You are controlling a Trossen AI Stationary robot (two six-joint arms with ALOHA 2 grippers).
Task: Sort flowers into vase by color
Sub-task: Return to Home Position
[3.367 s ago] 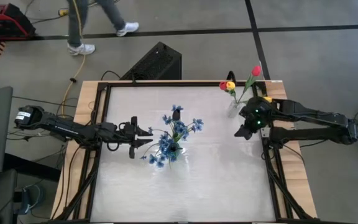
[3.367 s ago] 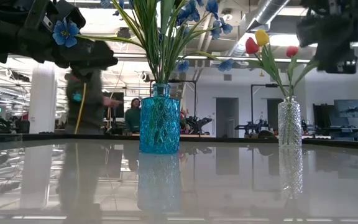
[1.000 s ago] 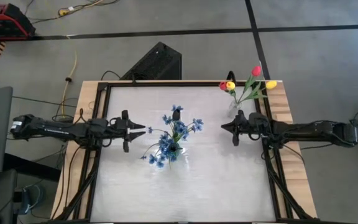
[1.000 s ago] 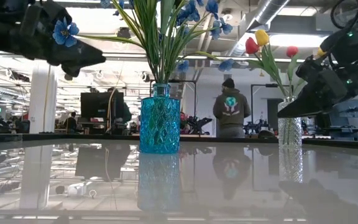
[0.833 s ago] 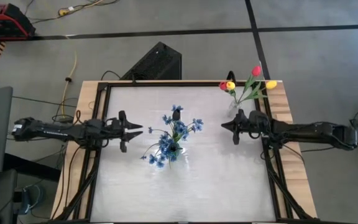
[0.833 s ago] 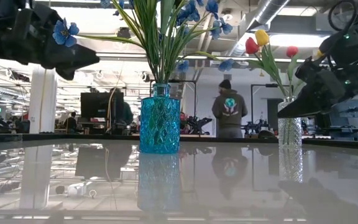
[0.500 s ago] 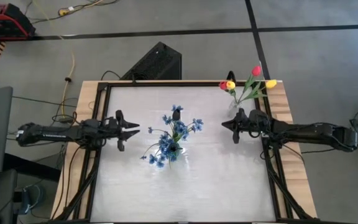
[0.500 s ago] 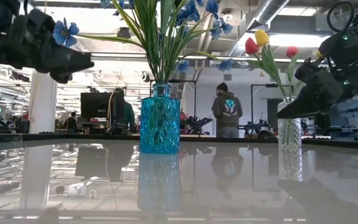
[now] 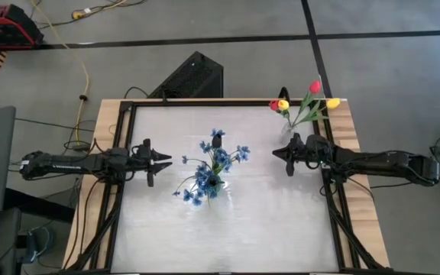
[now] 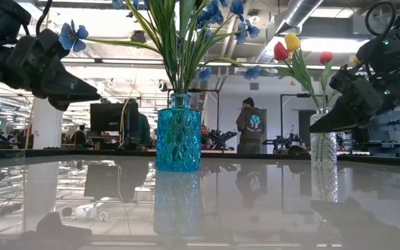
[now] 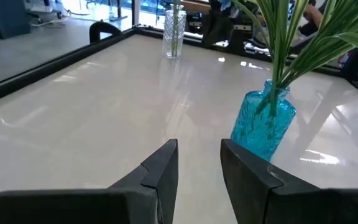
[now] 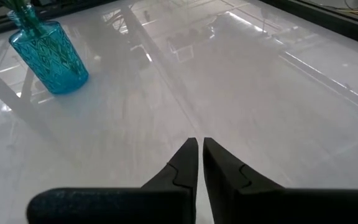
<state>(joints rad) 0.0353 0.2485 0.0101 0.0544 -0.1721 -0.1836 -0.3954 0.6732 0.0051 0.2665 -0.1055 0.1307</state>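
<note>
A blue glass vase point(image 9: 211, 183) point(image 10: 178, 139) stands on its base mid-table, holding blue blossom sprays point(image 9: 218, 160). A clear glass vase point(image 9: 287, 134) point(image 10: 323, 137) stands near the far right corner with red and yellow tulips point(image 9: 296, 107) point(image 10: 288, 47) in it. My left gripper point(image 9: 166, 160) point(image 11: 199, 149) hovers left of the blue vase point(image 11: 263, 127), narrowly open and holding nothing. My right gripper point(image 9: 275, 153) point(image 12: 199, 144) hovers just in front of the clear vase, shut and holding nothing, pointing toward the blue vase point(image 12: 50, 56).
The glossy white tabletop point(image 9: 228, 229) has free room across its near half. A dark frame point(image 9: 121, 153) runs along the table's edges. A black box point(image 9: 193, 76) sits on the floor beyond the far edge. A person point(image 10: 248, 125) stands in the room behind.
My left gripper has drawn back toward the table's left edge, away from the blue vase, and has sunk lower. The vases and flowers have stayed in place. A person now stands in the background between the vases.
</note>
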